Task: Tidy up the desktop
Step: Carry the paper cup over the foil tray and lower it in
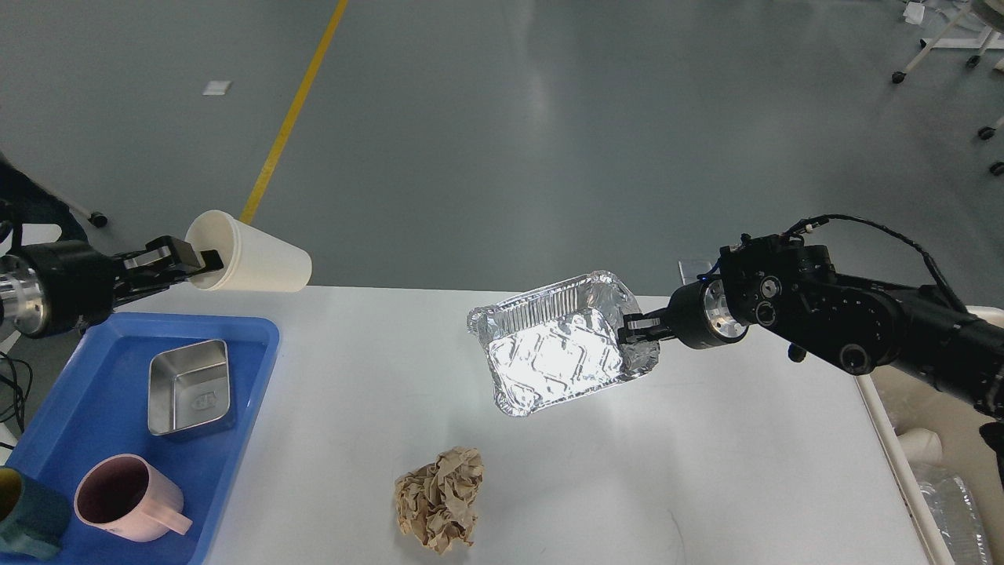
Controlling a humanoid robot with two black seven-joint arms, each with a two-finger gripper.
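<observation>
The white-grey desktop fills the lower part of the head view. My left gripper is shut on the rim of a white paper cup, held on its side above the table's far left corner. My right gripper is shut on the right edge of a crinkled foil tray, held tilted above the table's middle. A crumpled ball of brown paper lies on the desktop near the front.
A blue plastic tray at the left holds a steel rectangular dish, a pink mug and a teal cup at the corner. A cream bin stands beyond the table's right edge.
</observation>
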